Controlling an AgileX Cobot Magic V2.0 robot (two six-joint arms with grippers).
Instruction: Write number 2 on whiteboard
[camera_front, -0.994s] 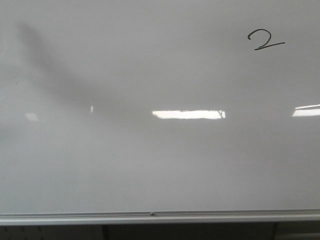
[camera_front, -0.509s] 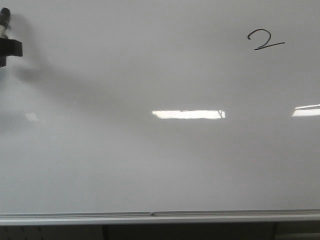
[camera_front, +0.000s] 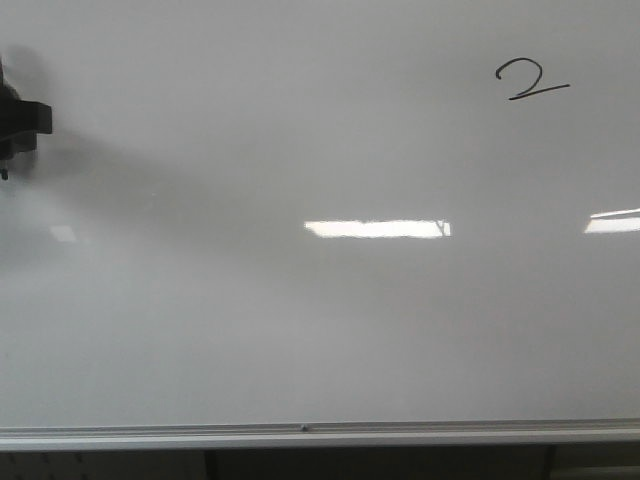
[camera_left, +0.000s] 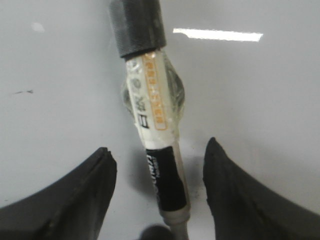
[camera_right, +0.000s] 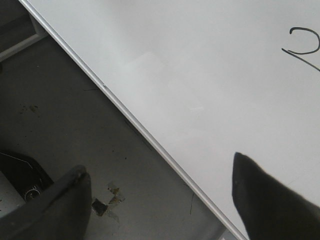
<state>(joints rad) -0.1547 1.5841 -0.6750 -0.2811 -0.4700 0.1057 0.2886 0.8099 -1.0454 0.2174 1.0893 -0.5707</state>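
The whiteboard (camera_front: 320, 320) fills the front view, with its silver frame (camera_front: 300, 435) along the lower edge. A thin black number 2 (camera_front: 538, 92) is drawn at the upper right; it also shows in the right wrist view (camera_right: 300, 58). My left gripper (camera_front: 18, 122) is a dark shape at the far left edge. In the left wrist view its fingers (camera_left: 159, 145) stand apart on either side of a marker (camera_left: 150, 100) with a black cap and white and black label; neither finger touches it. My right gripper (camera_right: 160, 165) is open and empty over the board's frame (camera_right: 150, 140).
Bright rectangular light reflections (camera_front: 377, 229) lie across the middle of the board and at its right edge. In the right wrist view a dark grey floor (camera_right: 75, 125) with bits of debris lies beside the board's frame.
My left gripper came into the front view at the far left edge and has since moved down a little; the marker's end no longer shows there. The number 2 is unchanged.
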